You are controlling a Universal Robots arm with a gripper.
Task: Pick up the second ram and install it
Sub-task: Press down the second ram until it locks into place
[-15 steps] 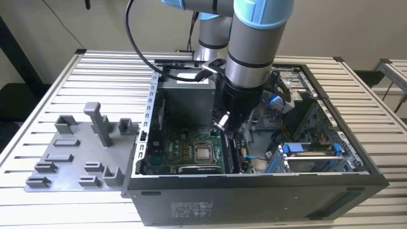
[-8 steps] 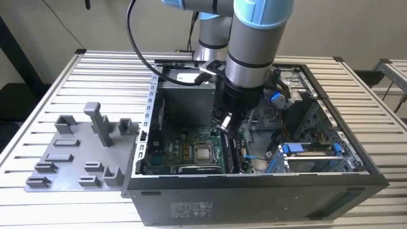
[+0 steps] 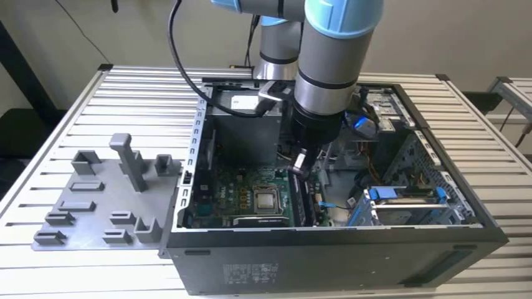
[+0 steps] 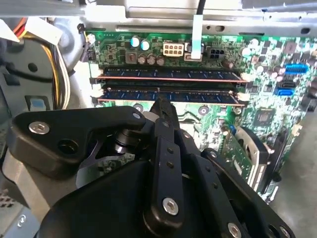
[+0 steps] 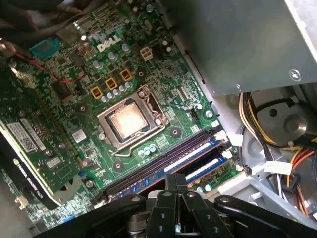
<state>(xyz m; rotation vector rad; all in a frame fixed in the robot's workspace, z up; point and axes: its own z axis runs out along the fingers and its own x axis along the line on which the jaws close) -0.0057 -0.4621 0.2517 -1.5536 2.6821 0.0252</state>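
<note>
Two sticks sit in the motherboard [image 4: 257, 69] sockets; the second ram [image 4: 171, 95], nearer, lies crosswise directly beneath the gripper [image 4: 162, 106], whose jaws look closed together, pressing its top edge

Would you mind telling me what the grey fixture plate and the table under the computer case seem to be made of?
The fixture plate looks like matte grey plastic: uniform colour, blocky moulded posts, no shine. The table looks like bare metal, probably aluminium: pale silvery slats with a dull sheen.
</note>
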